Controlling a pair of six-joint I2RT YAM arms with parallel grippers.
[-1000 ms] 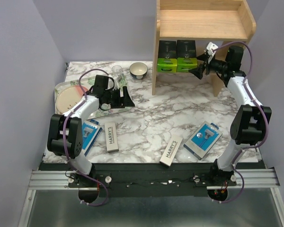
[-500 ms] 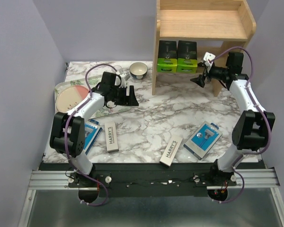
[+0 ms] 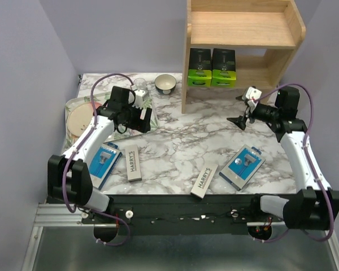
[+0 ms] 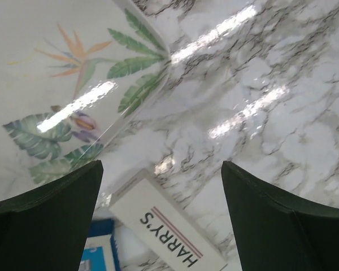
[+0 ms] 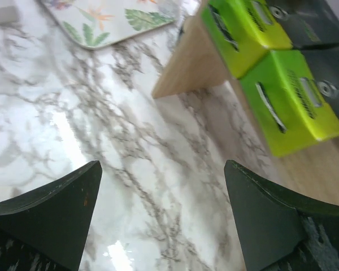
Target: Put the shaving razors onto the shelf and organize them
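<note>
Top view: light-wood two-tier shelf point(image 3: 244, 34) at the far right of the marble bench point(image 3: 175, 130), its upper part cut off by the frame edge; two black boxes with lime-green ends point(image 3: 211, 66) on the lower tier, side by side and touching, green ends toward the arms; standing or lying, cannot tell. Left white HARRY'S box point(image 3: 133, 162) has its long axis near-to-far; right white HARRY'S box point(image 3: 204, 180) is slanted, far end leaning right. Left blue-and-white razor pack point(image 3: 104, 164) is partly hidden by the left arm; right blue-and-white razor pack point(image 3: 242, 166) is slanted and in full view. Left pincer point(image 3: 144, 119) is at the floral tray point(image 3: 79, 103) edge; right pincer point(image 3: 235, 109) is over bare bench before the shelf.

Left wrist: left pincer point(image 4: 161, 166) spread wide, holding nothing; below it a HARRY'S box, cut off by the frame; a blue pack corner barely shows.

Right wrist: right pincer point(image 5: 163, 166) spread wide, holding nothing; green box ends blurred, partly cropped.
</note>
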